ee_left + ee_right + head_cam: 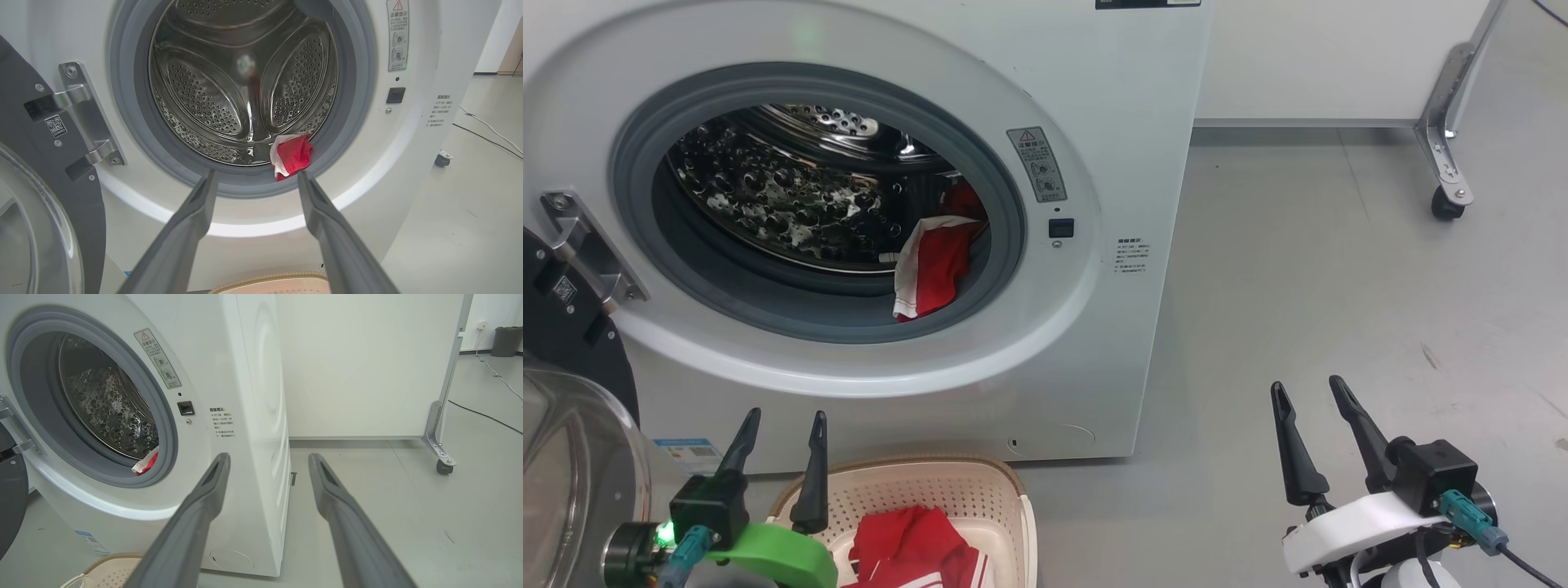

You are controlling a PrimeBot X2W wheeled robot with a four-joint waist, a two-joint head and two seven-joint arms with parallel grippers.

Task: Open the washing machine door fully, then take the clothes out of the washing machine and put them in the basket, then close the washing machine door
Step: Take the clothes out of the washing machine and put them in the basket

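Note:
The white washing machine (1127, 98) stands with its round drum mouth uncovered. Its door (572, 457) is swung out to the left, black rim and clear glass bowl showing. A red and white garment (935, 261) hangs over the drum's lower right lip, also seen as the red cloth (292, 157) in the left wrist view. Another red garment (915, 551) lies in the cream basket (1005, 498) on the floor below the mouth. My left gripper (784, 420) is open above the basket's left rim, holding nothing. My right gripper (1311, 392) is open over the floor to the machine's right.
Grey floor (1339, 286) stretches to the right of the machine. A white panel on a metal leg with a castor (1445, 204) stands at the back right. A cable (482, 414) runs across the floor and a dark bin (506, 341) sits far back.

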